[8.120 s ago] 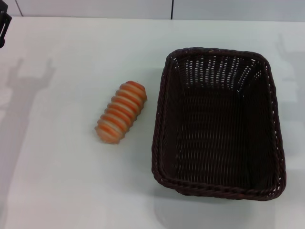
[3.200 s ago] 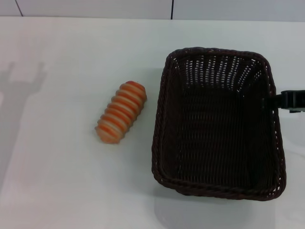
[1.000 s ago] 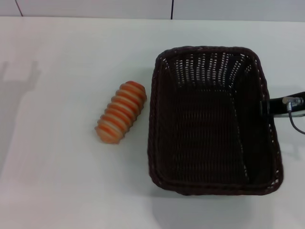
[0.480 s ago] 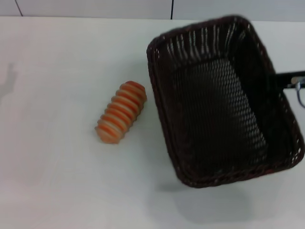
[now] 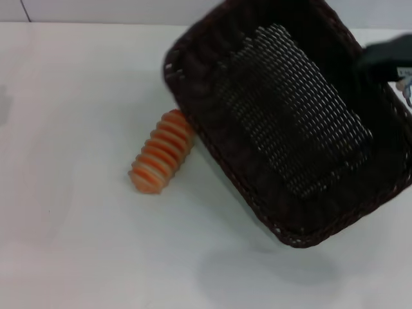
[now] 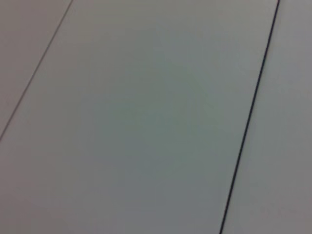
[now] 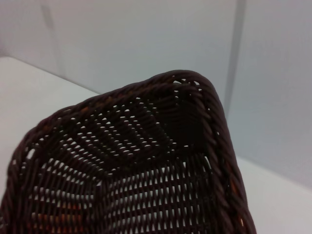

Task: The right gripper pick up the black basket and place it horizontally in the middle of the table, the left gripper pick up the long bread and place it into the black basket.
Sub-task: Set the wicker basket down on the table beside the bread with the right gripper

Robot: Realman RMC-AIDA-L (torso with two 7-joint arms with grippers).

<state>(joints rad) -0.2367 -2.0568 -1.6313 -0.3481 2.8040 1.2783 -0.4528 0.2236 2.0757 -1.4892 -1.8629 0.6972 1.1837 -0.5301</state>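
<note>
One woven wicker basket (image 5: 290,122) tilts above ridged striped bread (image 5: 162,153)

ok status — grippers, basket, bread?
Right gripper at black basket far-right rim, basket lifted, tilted. Left gripper out of view. Long bread on table, basket edge overlapping its far end.

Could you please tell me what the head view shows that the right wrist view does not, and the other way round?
Only the head view shows the bread lying on the table, the whole basket raised and turned at an angle with its edge over the bread's far end, and the right end effector at the basket's right rim. Only the right wrist view shows a close look at one basket corner against the wall. Both show the basket and the table.
</note>
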